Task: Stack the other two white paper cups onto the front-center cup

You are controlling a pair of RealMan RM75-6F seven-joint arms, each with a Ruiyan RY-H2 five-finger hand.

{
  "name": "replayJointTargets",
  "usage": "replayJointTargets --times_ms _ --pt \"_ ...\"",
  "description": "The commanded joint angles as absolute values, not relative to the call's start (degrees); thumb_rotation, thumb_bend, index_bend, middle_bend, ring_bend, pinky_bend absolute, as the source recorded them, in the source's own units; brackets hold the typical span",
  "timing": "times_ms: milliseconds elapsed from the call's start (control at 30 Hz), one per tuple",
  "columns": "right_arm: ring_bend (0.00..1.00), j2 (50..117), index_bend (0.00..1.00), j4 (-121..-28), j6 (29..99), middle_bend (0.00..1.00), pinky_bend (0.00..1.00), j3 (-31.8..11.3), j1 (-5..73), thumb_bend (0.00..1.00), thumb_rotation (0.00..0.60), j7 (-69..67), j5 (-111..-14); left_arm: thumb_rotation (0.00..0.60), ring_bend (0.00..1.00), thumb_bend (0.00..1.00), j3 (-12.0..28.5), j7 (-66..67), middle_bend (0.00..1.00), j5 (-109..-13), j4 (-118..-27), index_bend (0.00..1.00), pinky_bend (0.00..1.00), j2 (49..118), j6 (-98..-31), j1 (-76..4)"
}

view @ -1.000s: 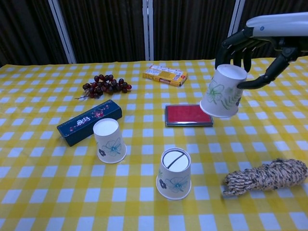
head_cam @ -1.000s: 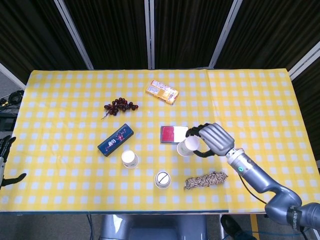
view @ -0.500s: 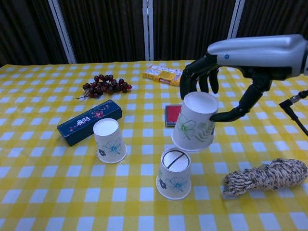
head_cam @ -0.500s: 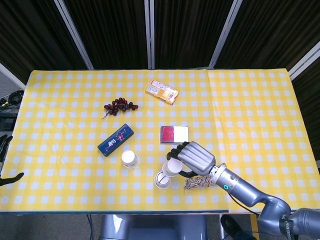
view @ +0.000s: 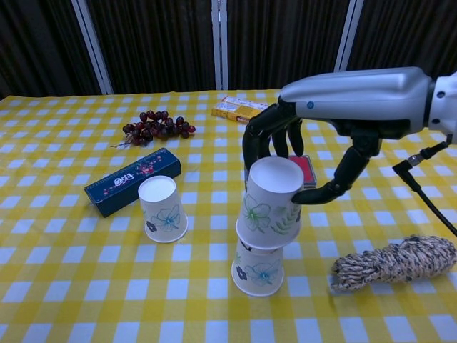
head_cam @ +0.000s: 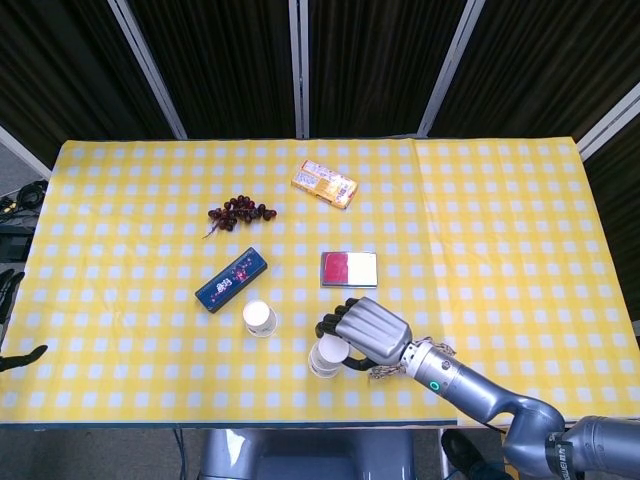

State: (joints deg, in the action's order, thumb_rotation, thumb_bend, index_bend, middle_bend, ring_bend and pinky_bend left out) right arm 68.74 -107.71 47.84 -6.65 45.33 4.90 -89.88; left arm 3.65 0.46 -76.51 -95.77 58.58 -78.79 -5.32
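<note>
Our right hand (view: 307, 150) held a cup (view: 270, 204) over the front cup (view: 258, 272). Our left hand (head_cam: 10, 300) showed too little to tell its fingers.

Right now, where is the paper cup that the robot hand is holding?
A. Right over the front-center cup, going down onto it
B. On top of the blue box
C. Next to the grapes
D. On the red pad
A. In the chest view the right robot hand grips the flowered paper cup upside down, its rim sitting over the top of the front-center cup.
</note>
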Motion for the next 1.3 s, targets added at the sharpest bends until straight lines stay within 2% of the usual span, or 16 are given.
replayJointTargets --times_ms 33,267,367,433,500,600,867,1100,1300 --pt "0.42 69.14 0.43 -107.38 48.06 0.47 0.44 -6.56 45.47 0.23 0.600 5.67 -89.79 0.600 0.00 0.00 3.61 0.47 0.00 -76.61 -95.82 0.00 0.00 58.55 -78.83 -5.31" --pt "0.42 70.02 0.42 -107.40 47.97 0.46 0.44 -5.75 45.67 0.23 0.600 7.17 -89.52 0.600 0.00 0.00 3.54 0.29 0.00 -76.75 -95.94 0.00 0.00 58.44 -78.94 -5.24" --pt "0.41 70.94 0.39 -107.07 47.49 0.42 0.44 -5.42 46.03 0.21 0.600 7.85 -89.30 0.600 0.00 0.00 3.54 0.20 0.00 -76.82 -95.87 0.00 0.00 58.45 -78.86 -5.30" --pt "0.35 71.02 0.32 -107.25 46.94 0.34 0.40 -5.20 46.23 0.14 0.600 7.98 -88.78 0.600 0.00 0.00 3.53 0.06 0.00 -76.87 -95.78 0.00 0.00 58.46 -78.89 -5.28" --pt "0.24 70.71 0.22 -107.74 46.23 0.21 0.31 -5.10 46.45 0.03 0.600 8.15 -87.86 0.600 0.00 0.00 3.56 -0.03 0.00 -76.83 -95.67 0.00 0.00 58.46 -78.93 -5.26" --pt "0.16 69.74 0.13 -108.80 45.74 0.12 0.19 -5.02 46.59 0.00 0.600 8.69 -86.88 0.600 0.00 0.00 3.62 -0.18 0.00 -76.67 -95.54 0.00 0.00 58.43 -78.85 -5.28" --pt "0.07 66.16 0.10 -109.78 48.95 0.06 0.07 -3.58 44.55 0.00 0.600 9.59 -88.85 0.600 0.00 0.00 3.69 -0.29 0.00 -76.33 -95.30 0.00 0.00 58.47 -78.59 -5.35" --pt "0.02 62.78 0.10 -105.97 57.24 0.05 0.02 -1.28 40.41 0.00 0.600 10.06 -95.94 0.600 0.00 0.00 3.76 -0.08 0.00 -76.26 -95.11 0.00 0.00 58.68 -78.64 -5.39" --pt "0.00 60.20 0.10 -97.00 70.55 0.01 0.00 2.28 32.71 0.00 0.600 4.09 -101.75 0.600 0.00 0.00 4.00 -2.29 0.00 -79.90 -91.70 0.00 0.00 61.07 -79.77 -6.37"
